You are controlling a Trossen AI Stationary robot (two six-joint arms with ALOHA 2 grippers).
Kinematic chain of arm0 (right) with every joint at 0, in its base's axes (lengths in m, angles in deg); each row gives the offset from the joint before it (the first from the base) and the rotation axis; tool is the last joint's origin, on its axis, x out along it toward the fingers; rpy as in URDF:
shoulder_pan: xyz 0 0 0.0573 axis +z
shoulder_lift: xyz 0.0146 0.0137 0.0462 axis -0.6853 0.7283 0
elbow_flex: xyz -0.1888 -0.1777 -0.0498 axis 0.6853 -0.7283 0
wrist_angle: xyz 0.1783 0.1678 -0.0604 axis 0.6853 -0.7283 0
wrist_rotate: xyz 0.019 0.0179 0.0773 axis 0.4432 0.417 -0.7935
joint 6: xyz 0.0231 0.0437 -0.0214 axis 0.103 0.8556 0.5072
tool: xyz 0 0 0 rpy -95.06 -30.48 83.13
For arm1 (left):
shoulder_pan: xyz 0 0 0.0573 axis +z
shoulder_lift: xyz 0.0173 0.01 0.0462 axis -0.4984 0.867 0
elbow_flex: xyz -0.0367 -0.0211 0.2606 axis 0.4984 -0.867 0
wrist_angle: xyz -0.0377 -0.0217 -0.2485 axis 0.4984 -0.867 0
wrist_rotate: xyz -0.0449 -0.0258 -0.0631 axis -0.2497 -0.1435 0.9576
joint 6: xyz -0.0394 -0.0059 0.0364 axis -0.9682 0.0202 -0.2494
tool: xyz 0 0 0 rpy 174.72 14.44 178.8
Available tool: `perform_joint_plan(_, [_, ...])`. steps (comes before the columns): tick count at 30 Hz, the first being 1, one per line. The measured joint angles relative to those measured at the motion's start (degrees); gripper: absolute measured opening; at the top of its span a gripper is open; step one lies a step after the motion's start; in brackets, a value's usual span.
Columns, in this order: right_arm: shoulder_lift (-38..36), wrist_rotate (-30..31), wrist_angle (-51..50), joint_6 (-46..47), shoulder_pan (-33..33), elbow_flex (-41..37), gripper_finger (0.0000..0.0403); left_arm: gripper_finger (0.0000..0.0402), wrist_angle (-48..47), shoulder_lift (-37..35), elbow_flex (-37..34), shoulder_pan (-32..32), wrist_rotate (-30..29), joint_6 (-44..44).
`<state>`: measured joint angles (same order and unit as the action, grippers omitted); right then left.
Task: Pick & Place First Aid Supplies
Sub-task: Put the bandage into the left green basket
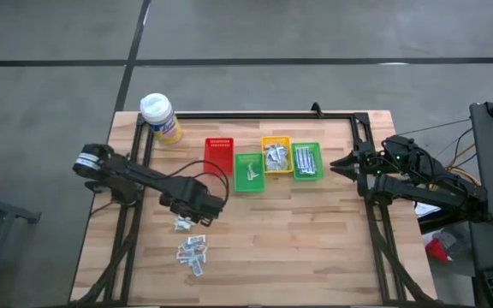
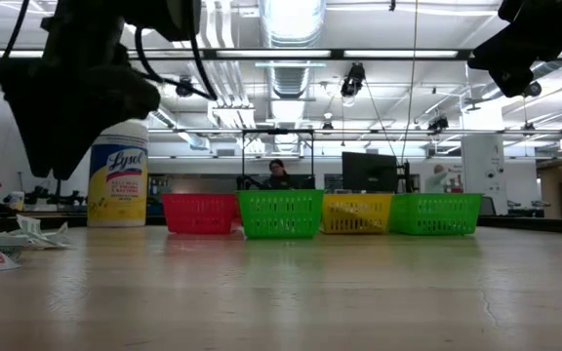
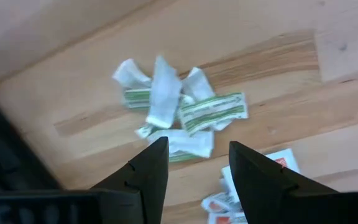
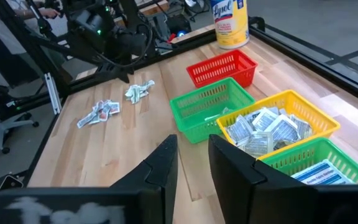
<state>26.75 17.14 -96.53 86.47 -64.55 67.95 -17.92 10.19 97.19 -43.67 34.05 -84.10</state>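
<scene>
So the left gripper (image 3: 194, 168) hangs right above a small heap of green-striped packets (image 3: 179, 112) on the table (image 1: 315, 248), jaws apart with nothing between them. From the left wrist view the heap sits just ahead of the fingertips, with one packet's edge showing in the gap between the jaws; none of it is gripped. A second bunch, the red-printed packets (image 3: 241, 193), lies just beside that first heap, partly hidden behind one finger. From above, both piles sit near the table's left front area, the left gripper (image 1: 197, 204) over the one nearer the bins and the other pile (image 1: 193, 254) a bit closer to the front edge.

The right gripper (image 4: 191, 155) waits off at the table's right edge, well apart from the piles, jaws a little apart and empty.

Bins stand in a row mid-table: red bin (image 1: 219, 155), green bin (image 1: 248, 172) with one packet in it, yellow bin (image 1: 276, 156) holding silvery wrappers, and another green bin (image 1: 306, 161) with blue-striped strips. A yellow wipes canister (image 1: 161, 118) stands at the back left corner.
</scene>
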Motion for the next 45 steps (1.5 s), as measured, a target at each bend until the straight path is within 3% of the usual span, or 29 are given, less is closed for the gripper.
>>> perform_joint_plan(19, [0.0,0.0,0.0,0.0,0.0,0.0,0.0074,0.0172,12.3,-1.2,-11.2,0.0,4.0,-1.7])
perform_joint_plan(32, [0.0,0.0,0.0,0.2,0.0,0.0,0.0089,0.0155,13.7,-1.1,-13.0,0.0,3.9,-1.7])
perform_joint_plan(45, [0.0,0.0,0.0,0.2,0.0,0.0,0.0068,0.0142,14.6,-1.1,-12.9,0.0,3.3,-1.6])
